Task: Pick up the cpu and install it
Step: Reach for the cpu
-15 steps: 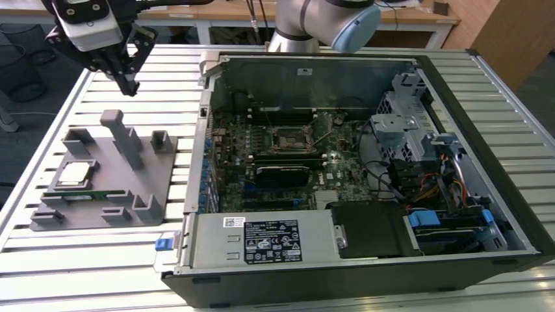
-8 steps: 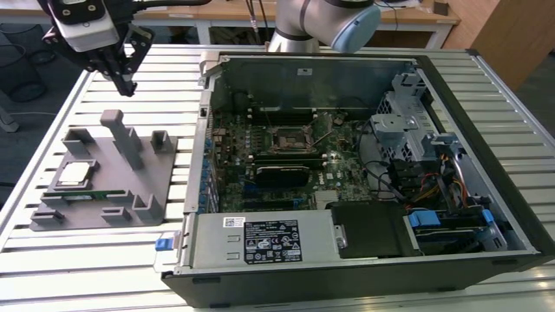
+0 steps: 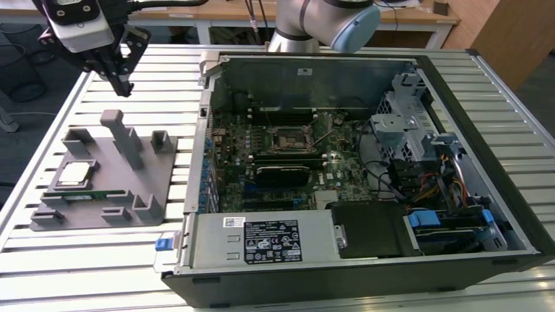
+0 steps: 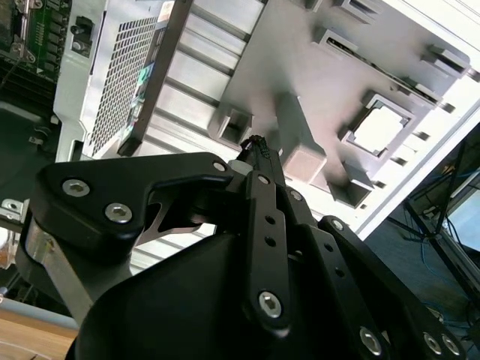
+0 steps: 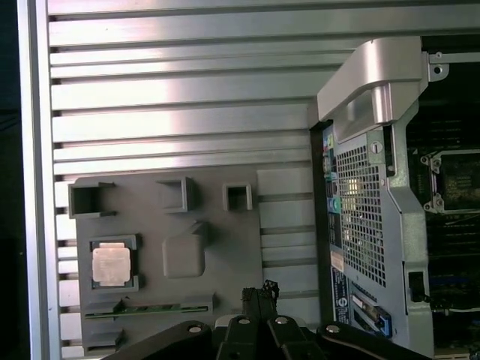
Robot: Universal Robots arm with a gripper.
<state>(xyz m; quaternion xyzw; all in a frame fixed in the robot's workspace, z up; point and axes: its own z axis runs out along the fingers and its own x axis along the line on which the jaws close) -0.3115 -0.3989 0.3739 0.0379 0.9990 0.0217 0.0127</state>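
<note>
Silver square cpu, blocky grey tray, black fingers

Black fingers pressed together, empty, above grey tray; cpu seated in tray recess

Bright, even light from overhead fills the scene. In the exterior view the slatted table gleams pale, and the grey tray below the gripper casts only short, soft shadows from its blocks. The open computer case, off to one side of the gripper, is dim inside. In the first wrist view the slats beyond the gripper glare nearly white in bands. In the second wrist view the cpu ahead of the gripper is washed out to white, while the black gripper body near the lens looks dark and soft.
</note>
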